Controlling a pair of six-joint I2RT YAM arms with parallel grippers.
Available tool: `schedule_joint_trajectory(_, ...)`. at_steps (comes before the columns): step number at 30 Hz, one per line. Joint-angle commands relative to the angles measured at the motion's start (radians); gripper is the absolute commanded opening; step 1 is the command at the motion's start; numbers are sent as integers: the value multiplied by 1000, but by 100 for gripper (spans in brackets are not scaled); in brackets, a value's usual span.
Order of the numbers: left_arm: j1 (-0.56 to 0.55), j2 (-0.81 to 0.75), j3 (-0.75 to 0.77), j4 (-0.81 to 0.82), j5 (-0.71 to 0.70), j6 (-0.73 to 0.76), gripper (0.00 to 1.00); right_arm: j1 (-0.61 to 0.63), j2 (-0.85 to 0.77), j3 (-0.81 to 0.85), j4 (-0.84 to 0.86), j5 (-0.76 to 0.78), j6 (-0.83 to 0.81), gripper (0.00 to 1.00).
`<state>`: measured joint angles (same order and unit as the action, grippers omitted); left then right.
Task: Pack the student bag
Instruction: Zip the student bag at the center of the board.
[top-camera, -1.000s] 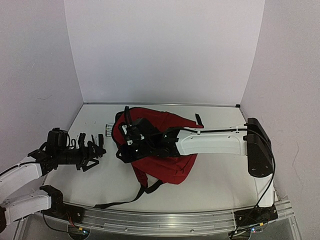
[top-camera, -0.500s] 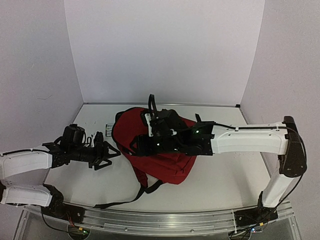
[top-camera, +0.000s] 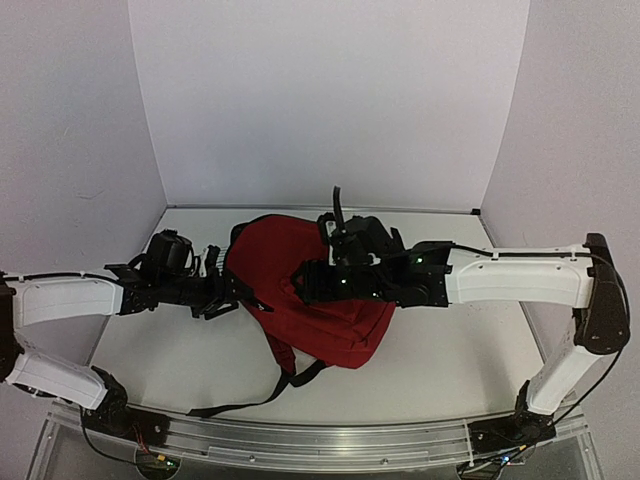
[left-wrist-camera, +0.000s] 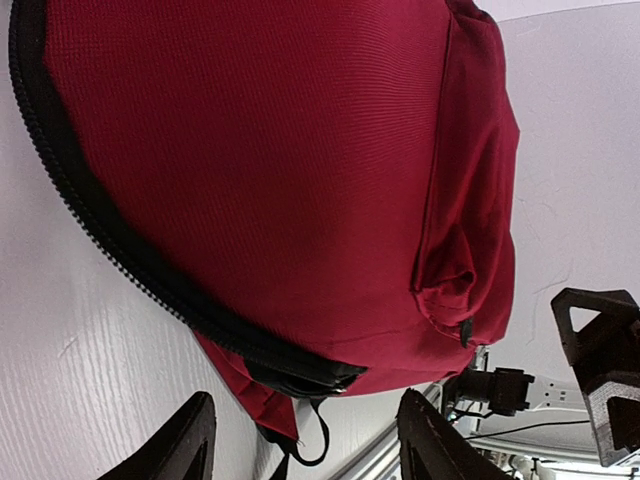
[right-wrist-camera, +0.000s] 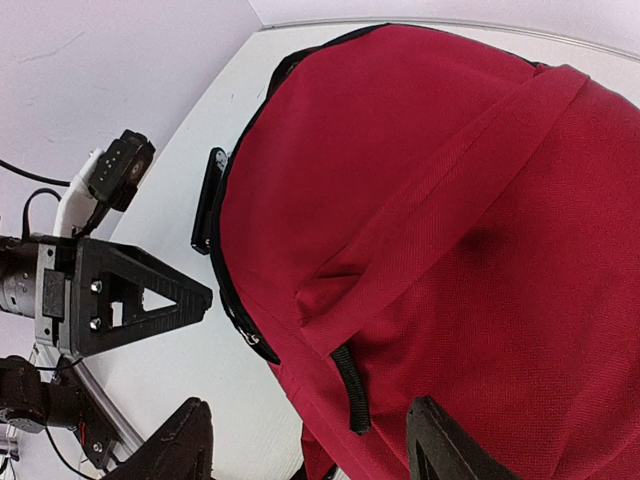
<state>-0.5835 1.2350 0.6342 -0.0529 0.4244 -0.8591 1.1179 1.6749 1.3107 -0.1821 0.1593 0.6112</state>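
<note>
The red student bag (top-camera: 335, 325) lies flat on the white table (top-camera: 450, 350), in the middle of the top picture. The left gripper (top-camera: 228, 293) reaches in from the left, right at the bag's left edge by the black zip (left-wrist-camera: 105, 245). Its fingers are wide apart and hold nothing. The right gripper (top-camera: 303, 283) hangs over the bag. Its fingers are spread apart too, with nothing in them. A black strap (top-camera: 240, 403) trails toward the bottom of the picture.

Red student bag (top-camera: 280, 255): I counted one.
Robot arms: there were two, the left arm (top-camera: 65, 300) and the right arm (top-camera: 510, 280).
Grippers: two, the left gripper (left-wrist-camera: 310, 445) and the right gripper (right-wrist-camera: 312, 445).
White bench (top-camera: 450, 350): one.
Loose black strap (top-camera: 250, 400) trailing off the bag: I saw one.
</note>
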Motion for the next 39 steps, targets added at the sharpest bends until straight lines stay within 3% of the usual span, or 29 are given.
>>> schedule_joint_trajectory(1,-2,39,43,-9,-65,-18,56,2,-47,-16,13,19,21,66)
schedule_joint_trajectory(18,-1,136,74,48,-17,-47,27,2,-44,-39,13,18,33,66)
schedule_joint_trajectory(27,-1,65,38,49,-38,-102,2,11,-51,-36,35,-37,-43,65)
schedule_joint_trajectory(39,-1,-69,8,5,-50,-100,1,69,-2,-11,-10,100,-247,80)
